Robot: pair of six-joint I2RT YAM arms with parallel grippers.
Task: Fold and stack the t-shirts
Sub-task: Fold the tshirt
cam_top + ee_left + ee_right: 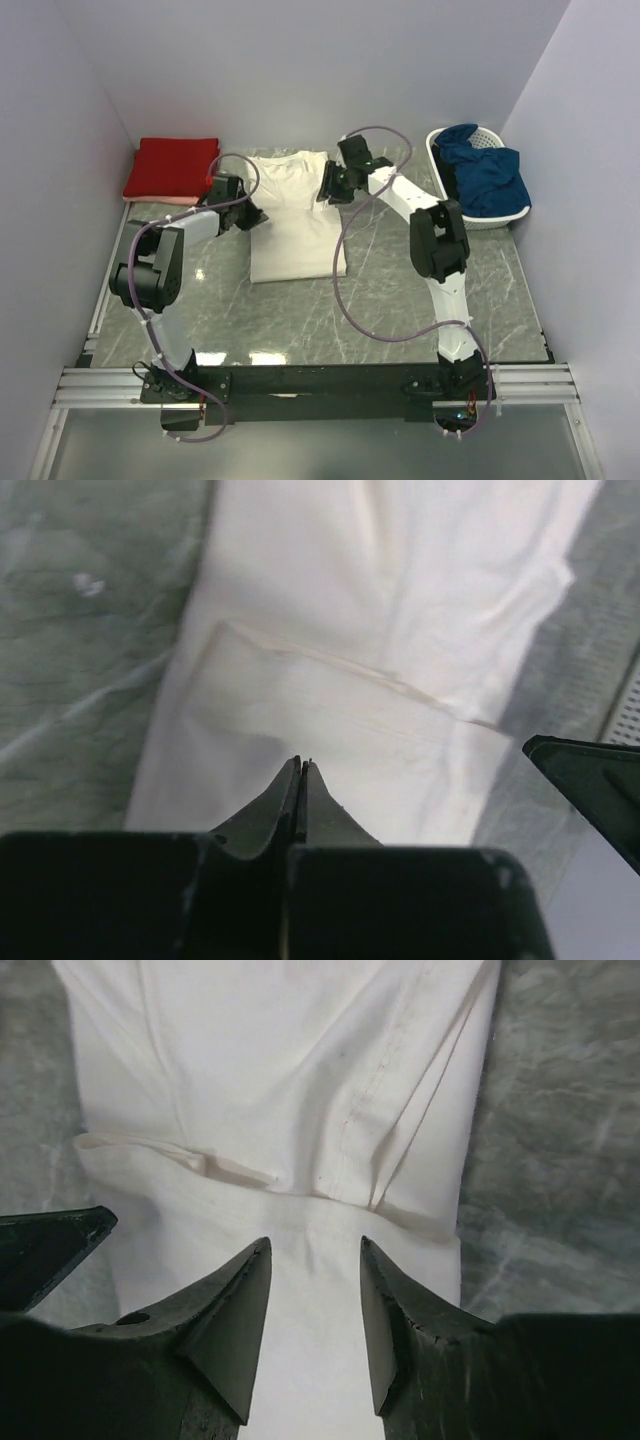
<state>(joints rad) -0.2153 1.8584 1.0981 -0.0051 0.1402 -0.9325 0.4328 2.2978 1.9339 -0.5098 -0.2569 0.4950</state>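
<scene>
On grey marbled table [250, 320], cream t-shirt [295, 225], pale walls [300, 60]

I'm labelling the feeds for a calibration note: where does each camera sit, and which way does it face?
Top external: above and behind the robot, facing down at the table; both arms show.
Left wrist: on the left arm, facing down past its shut left fingers at the cream t-shirt.
Right wrist: on the right arm, facing down between its parted right fingers at that shirt.
Shared: all three show the cream t-shirt.
</scene>
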